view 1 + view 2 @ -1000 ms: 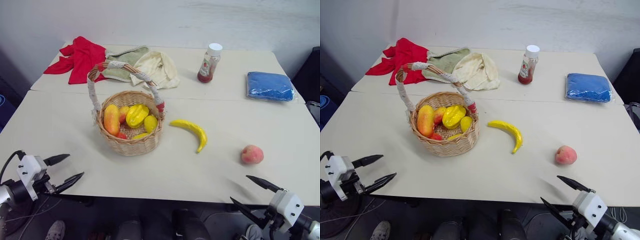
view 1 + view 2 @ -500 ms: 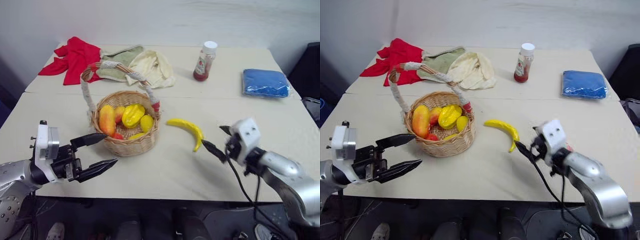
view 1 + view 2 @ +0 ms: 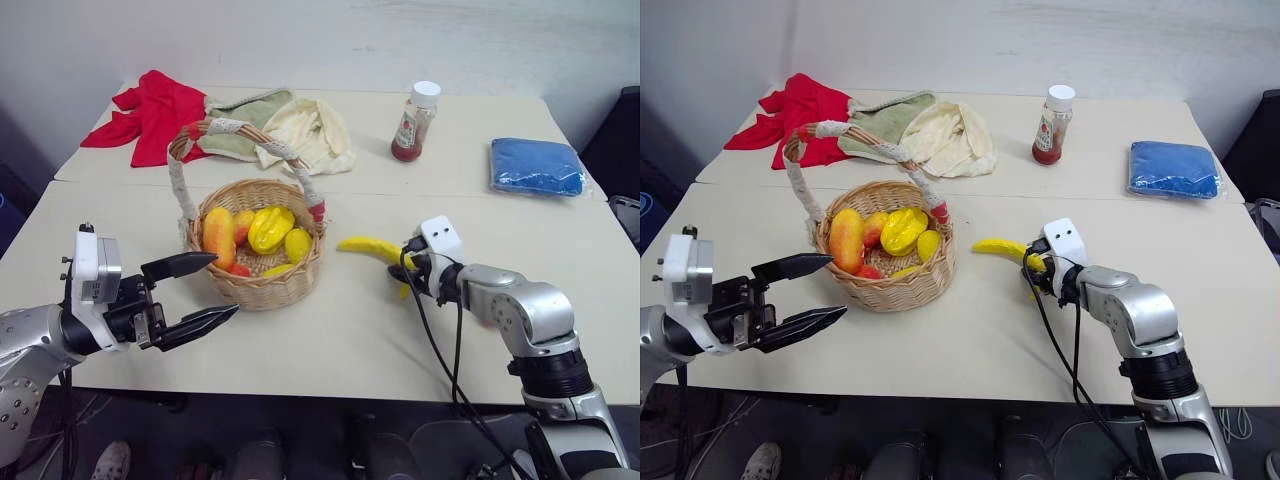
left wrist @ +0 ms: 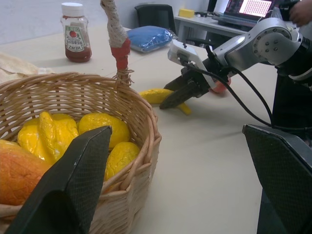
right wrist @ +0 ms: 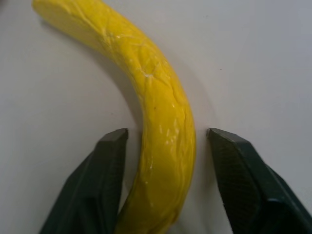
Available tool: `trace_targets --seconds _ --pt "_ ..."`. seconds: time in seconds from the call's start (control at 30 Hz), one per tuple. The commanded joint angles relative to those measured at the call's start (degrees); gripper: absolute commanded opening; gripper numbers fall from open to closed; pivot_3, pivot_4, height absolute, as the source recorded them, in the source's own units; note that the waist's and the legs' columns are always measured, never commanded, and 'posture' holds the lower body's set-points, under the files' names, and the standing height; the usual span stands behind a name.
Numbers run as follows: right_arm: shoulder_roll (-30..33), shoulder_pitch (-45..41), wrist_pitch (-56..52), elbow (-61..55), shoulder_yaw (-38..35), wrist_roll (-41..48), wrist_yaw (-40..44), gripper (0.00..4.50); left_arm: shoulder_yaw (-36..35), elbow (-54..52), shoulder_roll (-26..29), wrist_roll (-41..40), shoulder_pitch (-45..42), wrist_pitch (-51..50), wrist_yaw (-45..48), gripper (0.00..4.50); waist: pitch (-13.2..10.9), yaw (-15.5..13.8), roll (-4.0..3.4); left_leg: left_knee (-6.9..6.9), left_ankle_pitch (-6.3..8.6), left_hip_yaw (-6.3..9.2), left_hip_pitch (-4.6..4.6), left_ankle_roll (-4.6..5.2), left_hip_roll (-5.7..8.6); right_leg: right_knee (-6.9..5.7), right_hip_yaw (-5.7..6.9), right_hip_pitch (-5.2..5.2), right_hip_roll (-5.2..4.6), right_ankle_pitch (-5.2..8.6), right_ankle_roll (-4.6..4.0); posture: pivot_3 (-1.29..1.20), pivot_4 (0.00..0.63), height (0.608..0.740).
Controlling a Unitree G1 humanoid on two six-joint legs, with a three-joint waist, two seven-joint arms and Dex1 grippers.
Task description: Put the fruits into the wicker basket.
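From the head views, the wicker basket (image 3: 258, 255) sits on the bench (image 3: 330, 340) with fruit already inside. The banana (image 3: 372, 247) lies on the bench at the basket's 3 o'clock. The right end effector (image 3: 403, 276) is down at the banana's near end. The left end effector (image 3: 195, 292) hangs at the basket's 8 o'clock, its fingers spread wide and holding nothing.

In the left wrist view, the basket is close, and the peach (image 4: 222, 87) peeks out behind the right arm.

In the right wrist view, the two black fingers (image 5: 109, 161) stand on each side of the banana (image 5: 161, 122), with small gaps, not squeezing it yet.
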State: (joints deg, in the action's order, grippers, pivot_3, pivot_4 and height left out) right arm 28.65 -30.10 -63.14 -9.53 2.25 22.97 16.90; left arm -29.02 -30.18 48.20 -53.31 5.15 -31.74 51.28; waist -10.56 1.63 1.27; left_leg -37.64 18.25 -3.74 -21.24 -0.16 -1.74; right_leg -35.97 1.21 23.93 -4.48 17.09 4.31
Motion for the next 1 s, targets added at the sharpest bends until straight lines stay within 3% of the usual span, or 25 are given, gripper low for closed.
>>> trace_targets --seconds 0.03,0.1,0.27,0.37,0.43,0.57,0.67,0.73,0.93,1.0 --pt "1.9 0.6 -2.4 -1.9 -3.8 1.0 1.5 1.2 -2.2 0.5 0.4 0.6 0.8 0.9 1.2 4.5 0.0 0.0 0.0 0.01 0.0 0.01 0.0 0.0 0.0 0.0 0.0 0.0 0.0 0.0 0.0 0.0 0.15 0.74" --pt "4.8 1.6 -3.4 -3.5 -5.4 1.5 3.3 0.74 -2.4 1.0 0.2 1.2 1.4 1.2 1.8 4.5 0.0 -0.1 -0.01 0.02 0.0 0.01 0.0 0.0 0.0 0.01 0.01 0.01 0.01 0.0 0.0 0.0 0.15 0.74" --pt "14.4 3.7 -2.3 -8.8 -8.9 5.6 13.3 0.73 -4.2 3.0 -0.8 1.2 2.4 1.5 2.1 4.5 0.0 -0.1 -0.05 0.02 0.05 -0.01 -0.05 0.08 0.01 0.08 0.01 0.01 -0.01 0.0 0.0 0.0 0.15 0.74" --pt "19.6 2.9 -5.8 -15.6 -9.0 15.2 24.3 0.73 -6.1 4.8 -1.7 1.3 3.5 1.9 2.2 4.5 -0.1 0.4 -0.08 0.06 0.06 -0.05 0.03 0.09 -0.04 0.05 -0.04 0.0 0.05 0.0 0.01 0.0 0.15 0.74" --pt "18.6 -0.2 -8.5 -19.9 -7.2 21.7 27.7 0.73 -7.3 5.6 -2.3 1.6 4.9 2.3 3.0 4.5 0.0 0.9 -0.08 0.12 0.06 -0.03 0.08 0.09 -0.13 0.05 -0.03 0.0 0.14 0.0 0.0 0.0 0.15 0.74" --pt "3.5 -8.2 -14.1 -19.7 -4.4 25.6 18.2 0.73 -8.5 5.3 -2.5 3.2 7.0 3.6 3.7 4.5 0.0 1.5 0.0 0.26 -0.02 0.06 0.16 -0.06 -0.19 0.01 0.0 0.01 0.17 0.0 -0.03 0.0 0.15 0.74" --pt "-12.6 -14.5 -14.3 -15.3 -1.9 22.1 7.5 0.73 -11.8 5.0 -3.1 1.0 8.7 2.5 3.1 4.5 0.0 1.6 -0.01 0.26 -0.1 0.05 0.05 -0.17 -0.14 -0.1 -0.04 0.15 0.05 -0.01 -0.06 0.0 0.15 0.74" --pt "-19.7 -16.9 -13.2 -12.4 -1.6 19.6 2.2 0.73 -13.4 4.8 -3.5 0.5 9.9 2.2 3.0 4.5 0.0 1.6 -0.01 0.29 -0.28 0.03 -0.31 -0.41 -0.07 -0.26 -0.09 0.63 -0.04 -0.02 -0.07 0.0 0.15 0.74" --pt "-27.7 -19.2 -7.2 -6.1 4.9 12.2 -3.5 0.73 -15.5 2.4 -5.6 0.4 13.6 2.5 2.0 4.5 0.1 1.6 0.1 0.3 -0.28 0.04 -0.54 -0.41 0.06 -0.05 0.0 0.66 -0.2 0.0 -0.09 0.0 0.15 0.74" --pt "-27.2 -19.4 -5.4 -5.8 6.7 10.0 -3.4 1.45 -15.7 2.1 -5.8 0.3 13.8 2.6 1.8 4.5 0.1 1.7 0.1 0.29 -0.27 0.02 -0.6 -0.38 0.06 -0.05 0.0 0.68 -0.2 -0.02 -0.06 0.0 0.15 0.74"
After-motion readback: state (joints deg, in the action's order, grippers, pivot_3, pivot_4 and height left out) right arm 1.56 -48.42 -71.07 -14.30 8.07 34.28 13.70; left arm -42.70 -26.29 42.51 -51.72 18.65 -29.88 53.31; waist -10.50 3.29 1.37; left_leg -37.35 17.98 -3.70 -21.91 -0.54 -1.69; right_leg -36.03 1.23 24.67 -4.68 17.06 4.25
